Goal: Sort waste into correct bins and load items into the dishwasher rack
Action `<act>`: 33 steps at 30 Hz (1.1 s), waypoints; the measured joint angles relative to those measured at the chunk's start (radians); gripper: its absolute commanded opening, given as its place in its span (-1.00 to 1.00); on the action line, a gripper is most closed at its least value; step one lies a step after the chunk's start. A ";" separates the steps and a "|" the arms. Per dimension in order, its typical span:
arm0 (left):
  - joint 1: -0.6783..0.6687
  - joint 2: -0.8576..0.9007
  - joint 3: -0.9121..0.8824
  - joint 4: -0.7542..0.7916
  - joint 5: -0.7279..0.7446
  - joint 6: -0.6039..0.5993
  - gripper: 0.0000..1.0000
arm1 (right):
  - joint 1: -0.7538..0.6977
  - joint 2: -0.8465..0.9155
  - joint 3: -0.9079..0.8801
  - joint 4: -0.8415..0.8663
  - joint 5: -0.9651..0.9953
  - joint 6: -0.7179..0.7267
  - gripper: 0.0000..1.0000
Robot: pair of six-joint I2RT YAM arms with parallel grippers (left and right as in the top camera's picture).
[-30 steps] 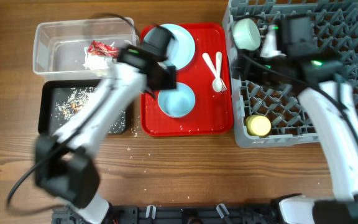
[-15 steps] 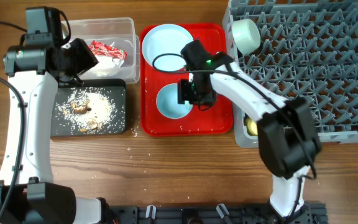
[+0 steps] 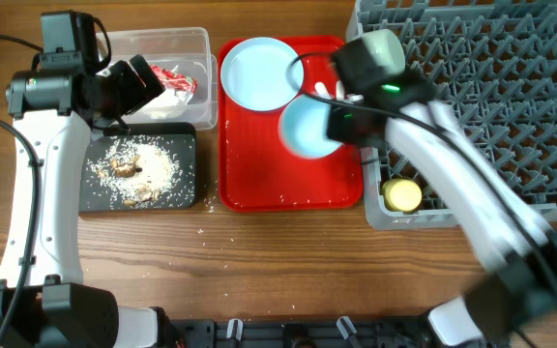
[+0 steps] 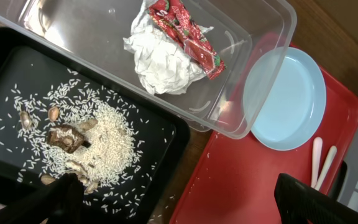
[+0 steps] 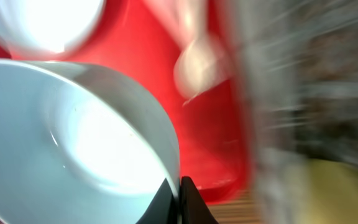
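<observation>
My right gripper is shut on the rim of a pale blue bowl, which hangs tilted over the red tray. In the right wrist view its fingertips pinch the bowl's wall. The pale blue plate lies at the tray's back. A white cup and the yellow cup sit in the grey dishwasher rack. My left gripper is open and empty above the black tray of rice scraps. The clear tub holds the napkin and wrapper.
White fork and spoon lie on the red tray by the rack, partly under my right arm in the overhead view. A few rice grains are scattered on the wooden table in front of the black tray.
My right gripper shut on the bowl's rim and lifted it up and right off the tray. My left gripper opened wide; the left arm moved up and left.
</observation>
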 measured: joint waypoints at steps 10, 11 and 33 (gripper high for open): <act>-0.002 0.000 0.000 0.008 0.000 0.000 1.00 | -0.002 -0.221 -0.003 -0.166 0.744 0.212 -0.91; -0.002 0.000 0.000 0.008 0.000 0.000 1.00 | -0.004 -0.164 -0.012 -0.164 0.796 0.220 -0.91; -0.002 0.000 0.000 0.008 0.000 0.000 0.99 | -0.010 0.323 -0.032 0.101 1.180 -0.118 -0.45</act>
